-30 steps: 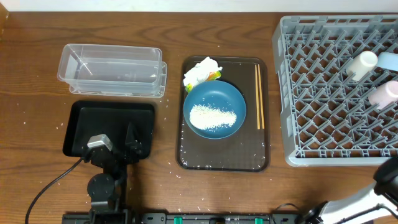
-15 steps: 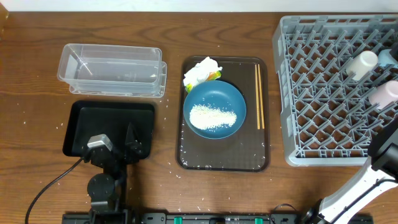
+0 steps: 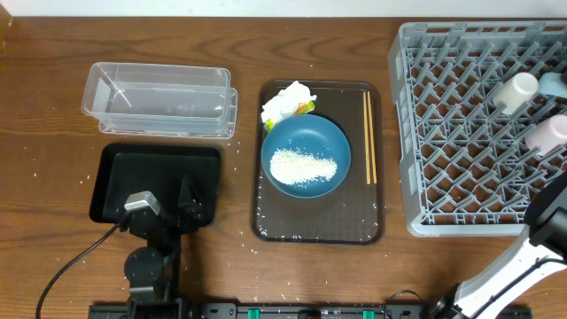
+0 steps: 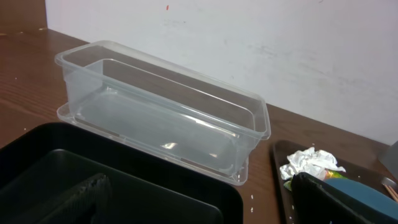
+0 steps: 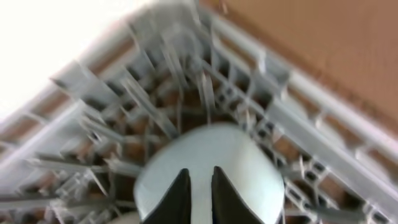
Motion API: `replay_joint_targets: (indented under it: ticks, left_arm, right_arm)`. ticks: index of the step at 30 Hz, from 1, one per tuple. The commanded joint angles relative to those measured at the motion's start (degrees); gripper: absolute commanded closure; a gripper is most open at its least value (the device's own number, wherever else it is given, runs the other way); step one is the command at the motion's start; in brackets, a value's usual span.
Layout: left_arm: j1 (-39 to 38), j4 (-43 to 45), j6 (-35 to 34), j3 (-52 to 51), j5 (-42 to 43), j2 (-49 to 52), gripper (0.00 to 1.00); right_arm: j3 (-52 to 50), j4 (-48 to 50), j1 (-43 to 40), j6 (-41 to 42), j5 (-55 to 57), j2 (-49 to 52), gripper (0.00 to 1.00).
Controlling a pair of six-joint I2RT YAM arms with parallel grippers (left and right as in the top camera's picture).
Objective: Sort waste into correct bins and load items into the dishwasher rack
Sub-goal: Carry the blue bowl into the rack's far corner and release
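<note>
- Left gripper [image 4: 199, 186] hangs wide open and empty over the shallow black rectangular tray [image 3: 115, 177].
- Right gripper [image 5: 199, 177] is blurry. Its fingers are nearly pinched together on nothing, above a small pale blue bowl [image 5: 249, 174] in the big grey lattice dishwasher rack [image 3: 461, 133].
- Wide dark blue bowl [image 3: 306, 133] of white rice grains [image 3: 302, 167] sits on the brown flat tray [image 3: 275, 221], with thin wooden chopsticks [image 3: 368, 137] beside it.

bowl [image 3: 306, 157]: dark blue, upright, rice [image 3: 301, 167] inside | napkin [image 3: 285, 100], wrapper [image 3: 304, 109]: touching bowl's far-left rim | chopsticks [image 3: 368, 137]: paired, just right | tub [image 3: 159, 99], black tray [image 3: 158, 182]: left | rack [image 3: 461, 133]: right, holding white cup [image 3: 516, 91], pink cup [image 3: 547, 135]
</note>
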Motion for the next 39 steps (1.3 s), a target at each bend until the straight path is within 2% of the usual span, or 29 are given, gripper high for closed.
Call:
replay_joint_targets:
  ticks: [1,7,11,14,19,23,29,34,39]
  left_arm:
    - [-0.24,-1.88,0.96,-1.31,-0.66,-0.37,0.05]
    - [-0.24,-1.88,0.96,-1.31,-0.66,-0.37,0.05]
    - [-0.24,-1.88,0.96,-1.31,-0.66,-0.37,0.05]
    - [-0.24,-1.88,0.96,-1.31,-0.66,-0.37,0.05]
    - [-0.24,-1.88,0.96,-1.31,-0.66,-0.37,0.05]
    - [-0.24,-1.88,0.96,-1.31,-0.66,-0.37,0.05]
    - [-0.24,-1.88,0.96,-1.31,-0.66,-0.37,0.05]
    - [-0.24,-1.88,0.96,-1.31,-0.66,-0.37,0.05]
    - [-0.24,-1.88,0.96,-1.31,-0.66,-0.37,0.05]
  right_arm:
    - [0.02,2.56,0.04,0.61,-1.53,-3.02,0.87]
    - [0.02,5.77,1.03,2.6,-1.75,0.5,0.92]
    - [0.02,4.63,1.46,2.6,-1.75,3.34,0.95]
    - [0.0,3.15,1.38,2.47,-1.7,4.11,0.94]
    - [0.02,0.66,1.36,1.64,-1.75,4.02,0.92]
    - [0.02,-3.1,1.22,1.64,-1.68,3.45,0.99]
    - [0.09,-6.38,0.17,1.68,-1.49,-1.99,0.99]
    - [0.09,-7.69,-0.81,1.68,-1.51,-9.84,0.88]
    - [0.09,-8.5,-0.39,1.68,-3.13,-16.9,0.6]
